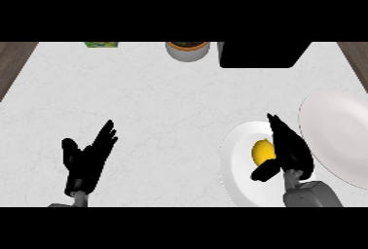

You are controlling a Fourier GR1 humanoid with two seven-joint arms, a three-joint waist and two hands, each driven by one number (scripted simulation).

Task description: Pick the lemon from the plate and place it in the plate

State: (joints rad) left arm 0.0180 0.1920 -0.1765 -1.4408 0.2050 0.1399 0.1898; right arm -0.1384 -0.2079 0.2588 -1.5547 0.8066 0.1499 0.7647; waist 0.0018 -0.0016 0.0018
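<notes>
Lemon (263, 151) lies on near plate (241, 168); right hand (291, 151) open beside it, thumb below, nothing held; left hand (86, 158) rests open; risk: lemon rolls from closing fingers, missing second plate (338, 121).

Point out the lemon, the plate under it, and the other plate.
lemon (262, 151), head view, its visible yellow middle.
plate under it (237, 168), head view, bare left part.
other plate (338, 131), head view, bare middle.

No legible text, label, brand, number or sign appears on any object or surface in this view.
</notes>
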